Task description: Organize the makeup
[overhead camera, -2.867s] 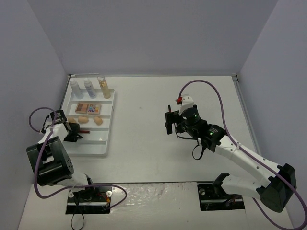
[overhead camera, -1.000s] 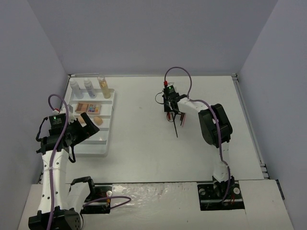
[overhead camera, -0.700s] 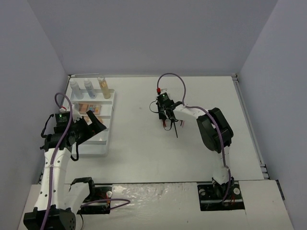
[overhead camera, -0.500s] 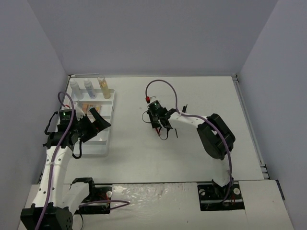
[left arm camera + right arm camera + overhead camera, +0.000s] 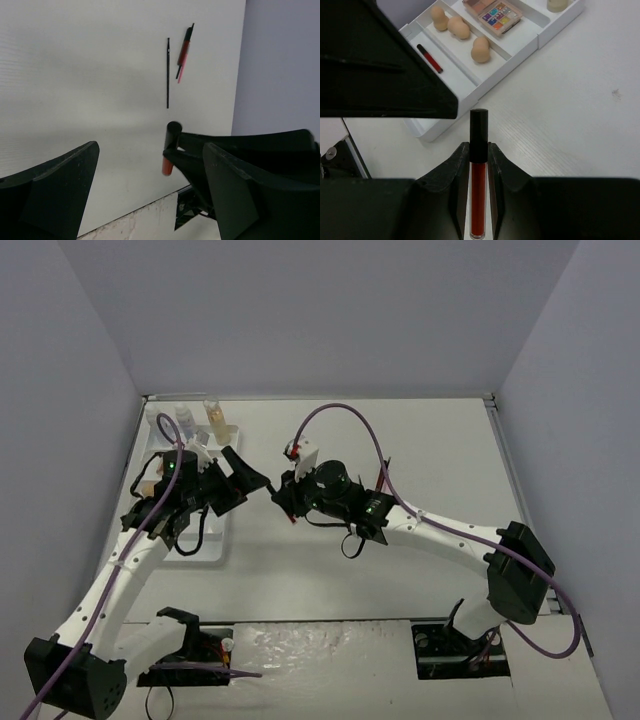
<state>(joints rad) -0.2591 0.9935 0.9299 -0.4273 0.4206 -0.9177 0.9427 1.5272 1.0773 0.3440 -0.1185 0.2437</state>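
My right gripper (image 5: pixel 478 147) is shut on a red lip gloss tube with a black cap (image 5: pixel 478 165). It holds the tube above the table, just right of the white slotted tray (image 5: pixel 470 82). The tube also shows in the left wrist view (image 5: pixel 169 150). My left gripper (image 5: pixel 150 200) is open and empty, facing the right gripper's tips, its fingers (image 5: pixel 55 195) wide apart. The tray holds three peach sponges (image 5: pixel 459 27), an eyeshadow palette (image 5: pixel 495 12) and another red tube (image 5: pixel 430 57). A thin black pencil (image 5: pixel 168 72) and a red and black one (image 5: pixel 183 52) lie loose on the table.
In the top view the tray (image 5: pixel 212 545) sits at the left, with bottles (image 5: pixel 213 415) at its far end by the back wall. Both grippers meet near the table's middle left (image 5: pixel 270 488). Purple walls enclose the table on three sides.
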